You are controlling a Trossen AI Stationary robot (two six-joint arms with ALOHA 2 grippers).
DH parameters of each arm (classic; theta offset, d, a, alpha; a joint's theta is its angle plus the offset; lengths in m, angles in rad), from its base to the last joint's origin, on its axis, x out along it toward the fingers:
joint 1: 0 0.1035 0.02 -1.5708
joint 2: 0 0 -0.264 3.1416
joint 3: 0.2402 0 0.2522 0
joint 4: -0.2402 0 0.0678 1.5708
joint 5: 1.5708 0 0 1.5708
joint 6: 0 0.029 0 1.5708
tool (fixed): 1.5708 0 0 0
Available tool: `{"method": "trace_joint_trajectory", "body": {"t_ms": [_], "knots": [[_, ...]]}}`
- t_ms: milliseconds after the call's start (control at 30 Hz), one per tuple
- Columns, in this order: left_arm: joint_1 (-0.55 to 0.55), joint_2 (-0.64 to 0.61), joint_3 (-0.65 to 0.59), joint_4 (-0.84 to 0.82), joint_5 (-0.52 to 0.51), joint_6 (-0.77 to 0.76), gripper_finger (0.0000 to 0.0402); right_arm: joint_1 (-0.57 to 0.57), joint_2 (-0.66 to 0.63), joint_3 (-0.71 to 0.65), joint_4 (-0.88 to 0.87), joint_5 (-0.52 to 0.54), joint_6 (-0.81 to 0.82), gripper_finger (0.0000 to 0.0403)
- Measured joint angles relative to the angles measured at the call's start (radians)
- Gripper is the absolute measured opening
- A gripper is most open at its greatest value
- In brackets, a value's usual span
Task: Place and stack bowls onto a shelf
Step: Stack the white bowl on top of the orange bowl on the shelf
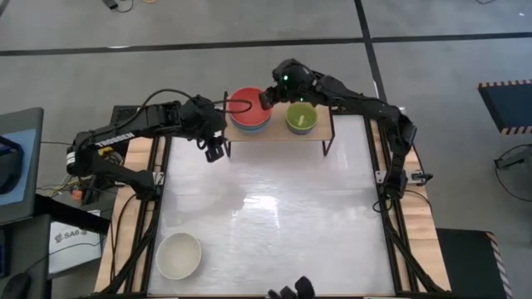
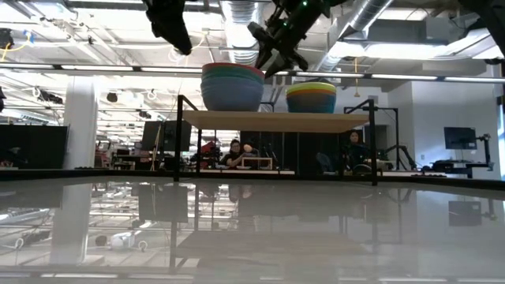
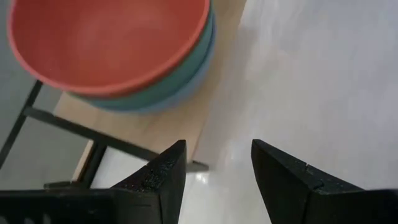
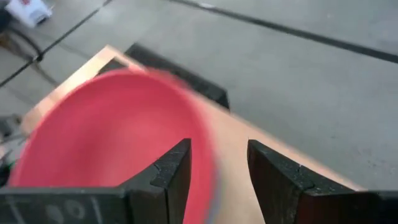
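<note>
The light-wood shelf (image 1: pixel 278 135) stands at the table's far edge on thin black legs. On its left part sits a stack of larger bowls with the red bowl (image 1: pixel 247 106) on top, teal and blue beneath (image 2: pixel 231 88). To its right is a stack of smaller bowls topped by the lime green one (image 1: pixel 301 117). A white bowl (image 1: pixel 179 254) rests on the table near the near-left corner. My right gripper (image 4: pixel 217 171) is open, above the red bowl's right rim. My left gripper (image 3: pixel 217 177) is open, in the air by the shelf's near-left corner. My right gripper stands open from above at the red bowl's right rim (image 4: pixel 208 155), one finger over the bowl's inside and one outside it. Whether either finger touches the rim, I cannot tell. My left gripper touches nothing.
Bare white tabletop (image 1: pixel 274 216) stretches between the shelf and the white bowl. The shelf's black legs (image 2: pixel 178 138) stand on the table's far part. A dark thing (image 1: pixel 291 289) shows at the near edge. People sit in the room beyond (image 2: pixel 237 150).
</note>
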Motion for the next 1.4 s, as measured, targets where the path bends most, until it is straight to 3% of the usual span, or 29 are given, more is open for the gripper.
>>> {"method": "trace_joint_trajectory", "body": {"t_ms": [167,267,400,533,733,1033,1200,1400], "knots": [[0.000,-0.059,0.000,-0.136,0.004,-0.018,0.0166,0.085,-0.046,-0.001,-0.049,0.005,-0.008,0.0180],[0.000,-0.124,-0.038,-0.192,0.061,-0.048,0.0166,0.151,-0.099,-0.003,-0.068,0.041,-0.016,0.0180],[-0.022,-0.283,-0.232,-0.144,0.247,-0.167,0.0166,0.232,-0.175,-0.039,-0.105,0.101,-0.006,0.0180],[-0.110,-0.442,-0.450,-0.124,0.384,-0.348,0.0162,0.299,-0.247,-0.141,-0.140,0.156,0.069,0.0180],[-0.341,-0.581,-0.649,-0.103,0.436,-0.610,0.0134,0.414,-0.340,-0.357,-0.121,0.159,0.241,0.0180],[-0.645,-0.519,-0.775,0.118,0.414,-0.821,0.0122,0.626,-0.470,-0.537,-0.118,0.349,0.504,0.0180],[-0.761,-0.435,-0.788,0.134,0.413,-0.890,0.0127,0.711,-0.502,-0.613,-0.125,0.367,0.608,0.0180],[-0.871,-0.367,-0.787,0.248,0.408,-0.972,0.0161,0.798,-0.504,-0.663,-0.125,0.377,0.688,0.0180]]}}
